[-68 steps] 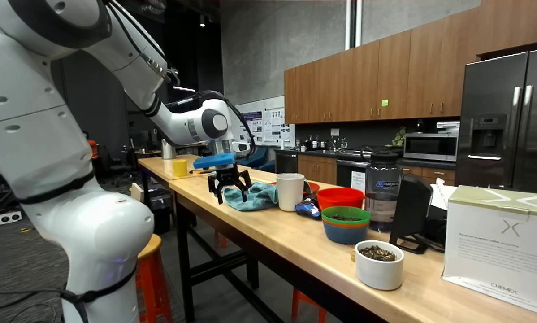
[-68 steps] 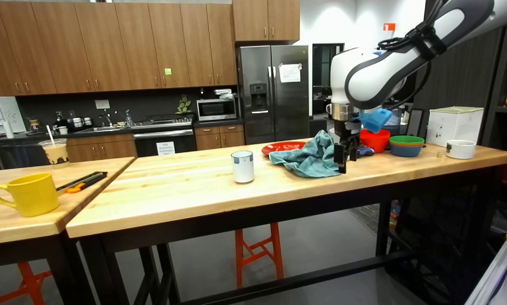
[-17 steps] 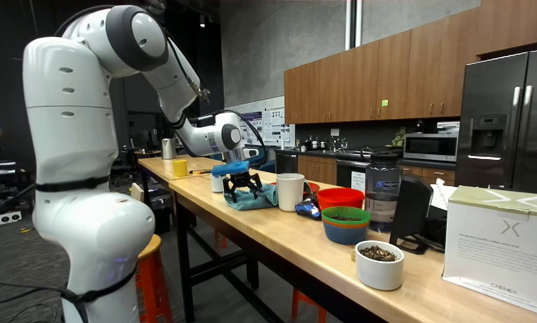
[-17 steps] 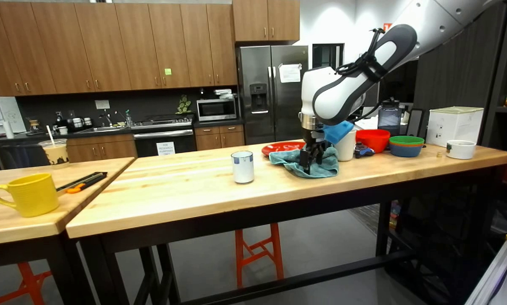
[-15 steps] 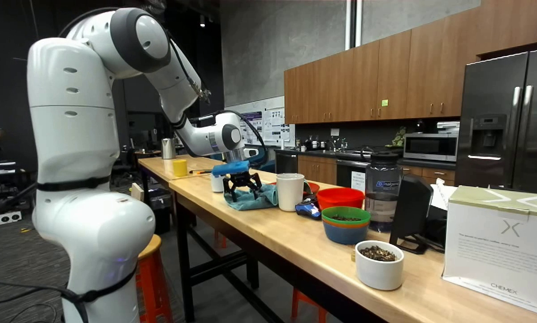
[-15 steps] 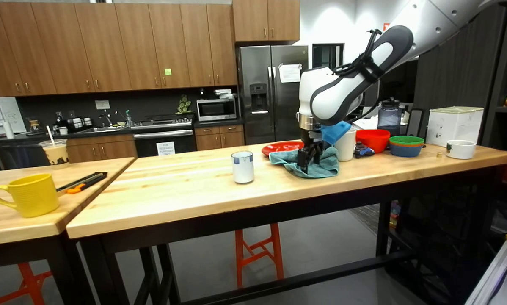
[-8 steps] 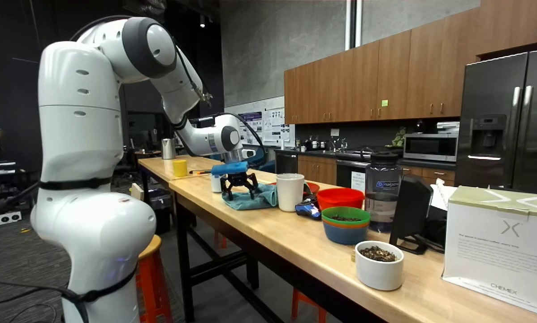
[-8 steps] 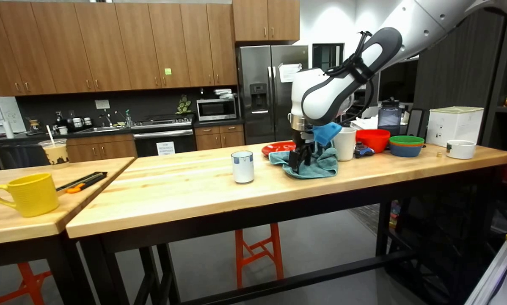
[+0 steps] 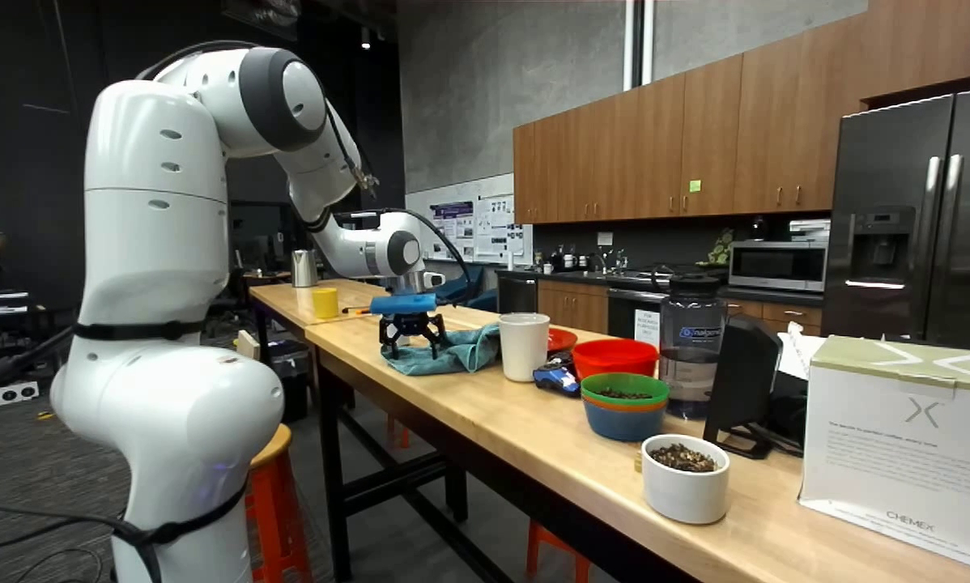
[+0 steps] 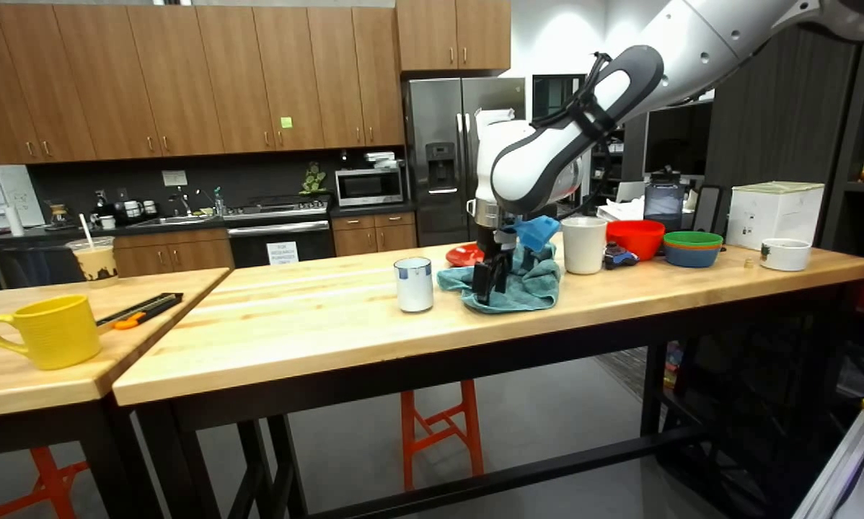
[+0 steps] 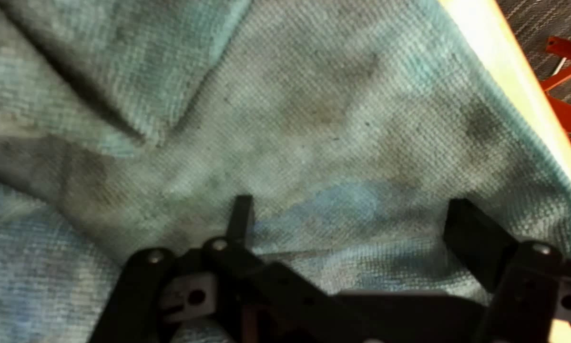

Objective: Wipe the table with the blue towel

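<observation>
Pincer (image 11: 350, 205) spread wide, fingertips (image 11: 471, 233) on the crumpled blue towel (image 9: 470, 350), wooden table (image 10: 316, 310) underneath

Blue towel (image 10: 533, 288) crumpled on the desk (image 10: 331, 313) below me.
In my wrist view it fills most of the frame, teal-edged, blotched grey and brown, folded at upper left; the desk's pale wood shows at upper right.

We see a research lab's kitchen: fridge (image 10: 432, 194), microwave (image 10: 368, 186), wooden cabinets (image 10: 194, 86), and a "For research purposes" sign (image 10: 283, 252).
</observation>
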Controlling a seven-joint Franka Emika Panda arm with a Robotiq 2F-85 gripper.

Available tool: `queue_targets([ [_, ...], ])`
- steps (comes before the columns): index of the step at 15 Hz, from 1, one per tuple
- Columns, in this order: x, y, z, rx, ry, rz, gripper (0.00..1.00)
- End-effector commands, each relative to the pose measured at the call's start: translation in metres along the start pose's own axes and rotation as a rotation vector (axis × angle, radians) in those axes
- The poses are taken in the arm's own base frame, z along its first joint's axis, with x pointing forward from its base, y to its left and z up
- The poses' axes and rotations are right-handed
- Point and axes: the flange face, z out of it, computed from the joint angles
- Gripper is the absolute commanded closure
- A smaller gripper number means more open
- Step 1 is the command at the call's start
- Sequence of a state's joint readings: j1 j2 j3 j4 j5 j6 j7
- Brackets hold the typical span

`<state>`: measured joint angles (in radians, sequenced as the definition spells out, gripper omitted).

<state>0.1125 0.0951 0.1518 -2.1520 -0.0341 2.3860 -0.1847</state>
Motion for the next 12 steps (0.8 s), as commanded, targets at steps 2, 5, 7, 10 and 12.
queue_targets([
  [2,0.001,-0.002,0.015,0.022,-0.029,-0.016,0.0],
  [5,0.0,0.002,0.015,0.019,-0.027,-0.009,0.31],
  [7,0.001,0.005,0.012,0.013,-0.019,-0.003,0.41],
  [10,0.001,0.009,0.008,0.006,-0.008,0.003,0.66],
  [12,0.0,0.014,0.005,0.001,-0.003,0.014,0.81],
])
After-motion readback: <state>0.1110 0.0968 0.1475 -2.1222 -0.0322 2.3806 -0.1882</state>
